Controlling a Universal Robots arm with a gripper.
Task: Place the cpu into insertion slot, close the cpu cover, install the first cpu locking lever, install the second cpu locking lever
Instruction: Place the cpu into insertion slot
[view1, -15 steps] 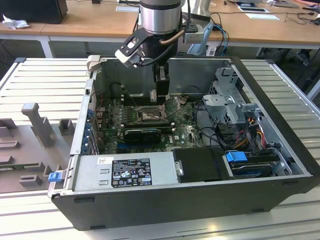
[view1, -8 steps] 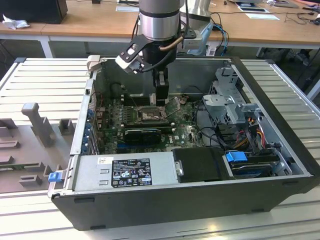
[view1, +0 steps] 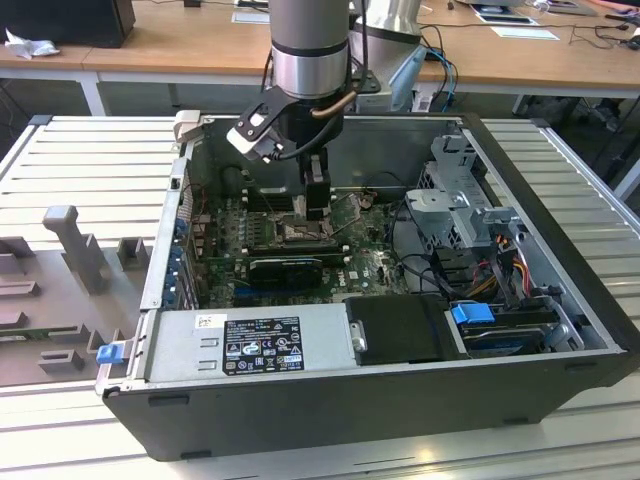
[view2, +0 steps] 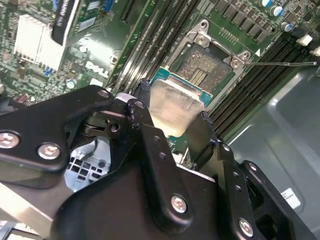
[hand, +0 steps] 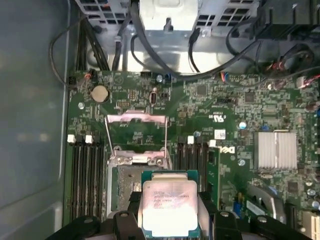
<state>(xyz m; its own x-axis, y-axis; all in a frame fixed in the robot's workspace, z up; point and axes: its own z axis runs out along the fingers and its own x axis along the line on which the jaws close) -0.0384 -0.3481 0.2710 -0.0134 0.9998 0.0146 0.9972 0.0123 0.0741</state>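
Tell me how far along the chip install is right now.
Nothing looks finished yet. In hand: the gripper is shut on the chip, holding it over the socket, whose centre is bare. The cover stands flipped open. Left: seating the chip, closing the cover and latching both levers.

In the exterior view the arm (view1: 310, 50) and pincer (view1: 313, 205) cover part of the slot (view1: 290, 232), and the cpu there is too small to pick out. In both wrist views the pincer's fingers (view2: 150, 135) (hand: 125, 222) hide the cpu's (view2: 175, 107) (hand: 167, 207) flanks, and the cpu hides the slot's near part. The cpu and slot do not touch. The first wrist view's edge cuts the fingers off.
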